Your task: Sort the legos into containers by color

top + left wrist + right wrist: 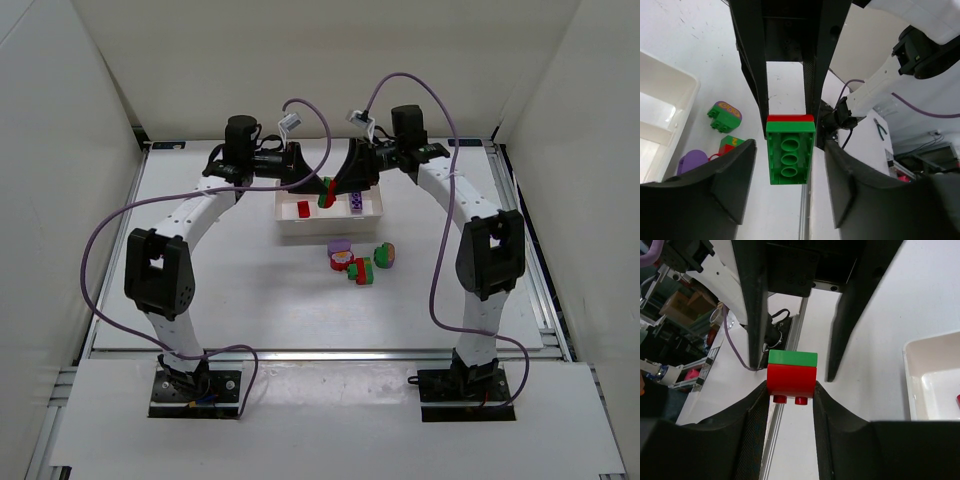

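A stacked pair, red brick on green brick (327, 192), hangs in the air over the white three-compartment tray (330, 232). My right gripper (790, 387) is shut on the pair's red half (791, 380). My left gripper (790, 145) faces it from the other side. Its fingers are open, with a gap on each side of the green half (790, 157). In the tray, a red brick (303, 209) lies in the left compartment and a purple brick (357, 203) in the right one.
Loose bricks lie on the table just in front of the tray: a purple one (339, 246), a red-and-green pair (360, 268) and a green-and-purple one (384, 254). The tray's corner also shows in the left wrist view (670, 95) and the right wrist view (935, 375).
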